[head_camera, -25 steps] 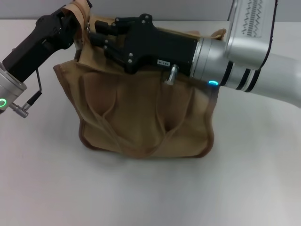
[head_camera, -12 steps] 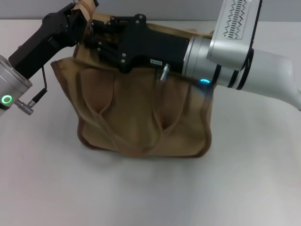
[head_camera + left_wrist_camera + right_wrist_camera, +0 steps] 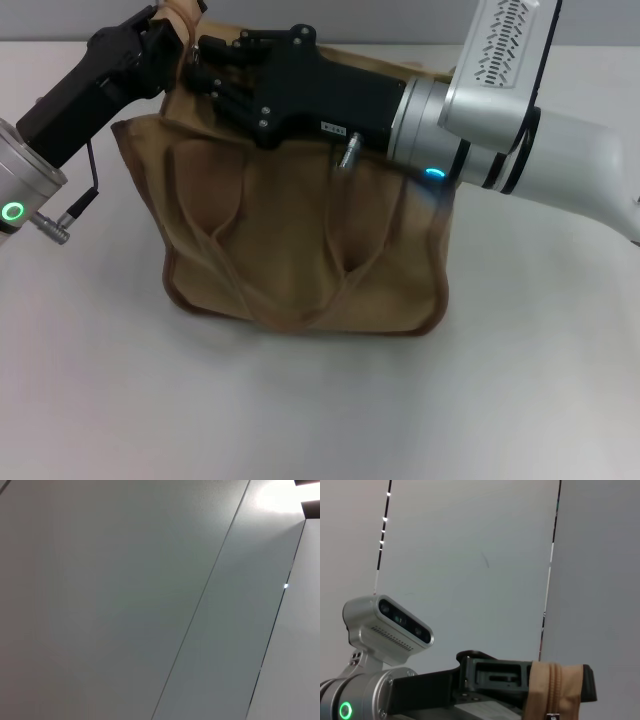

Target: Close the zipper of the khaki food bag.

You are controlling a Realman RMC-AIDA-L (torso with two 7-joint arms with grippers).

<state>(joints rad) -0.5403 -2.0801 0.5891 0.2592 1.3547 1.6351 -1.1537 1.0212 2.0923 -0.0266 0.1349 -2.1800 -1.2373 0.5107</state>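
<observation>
The khaki food bag (image 3: 300, 240) stands upright mid-table, its handles hanging down its face. My left gripper (image 3: 170, 25) is shut on the khaki end tab at the bag's far left top corner. The right wrist view shows it (image 3: 520, 677) holding the zipper tape end (image 3: 554, 685). My right gripper (image 3: 200, 75) lies along the bag's top, its fingers part open close to the left gripper. It covers the zipper line. A small silver slider piece (image 3: 551, 715) shows at the tape's lower edge.
The bag stands on a white table (image 3: 300, 420). The right arm's silver forearm (image 3: 520, 130) reaches in from the right over the bag's top. The left wrist view shows only grey panels (image 3: 150, 600).
My right gripper has slid left along the bag's top toward the left gripper. The left gripper stayed in place, still holding the end tab.
</observation>
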